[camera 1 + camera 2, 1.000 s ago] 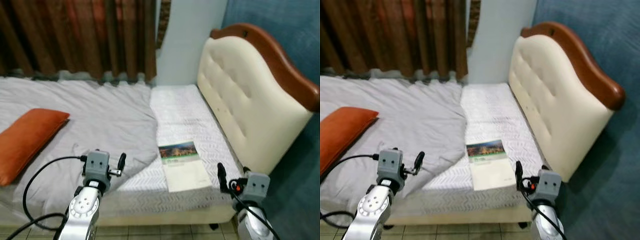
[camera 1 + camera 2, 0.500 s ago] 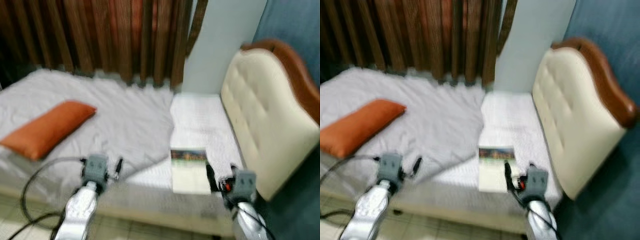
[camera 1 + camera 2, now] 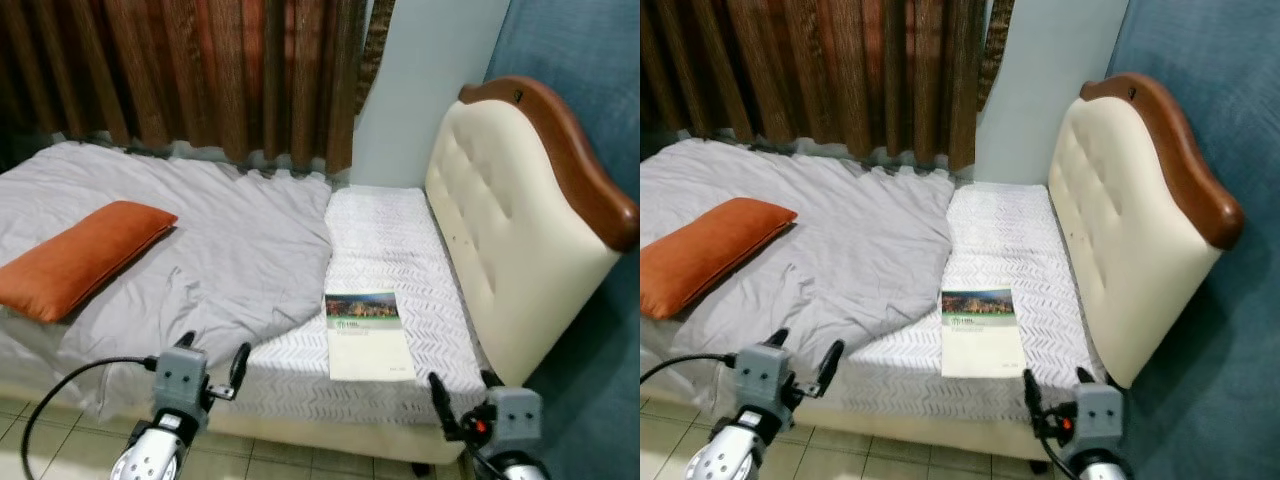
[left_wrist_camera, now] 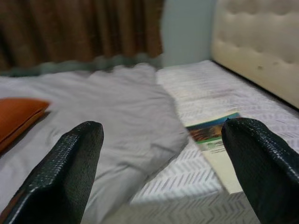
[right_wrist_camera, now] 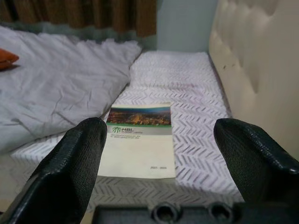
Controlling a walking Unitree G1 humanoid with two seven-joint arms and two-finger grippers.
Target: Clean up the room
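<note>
The booklet lying on the bed, ahead of the right arm's spread jaws and between them, carries a green logo with the letters "HBL" under its city photo. A smaller line sits beneath the letters and another near the lower corner, both too small to read.

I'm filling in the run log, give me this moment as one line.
left hand: open, empty, low before bed edge | right hand: open, empty, facing booklet | booklet: flat on bare mattress | orange pillow: on grey sheet
</note>
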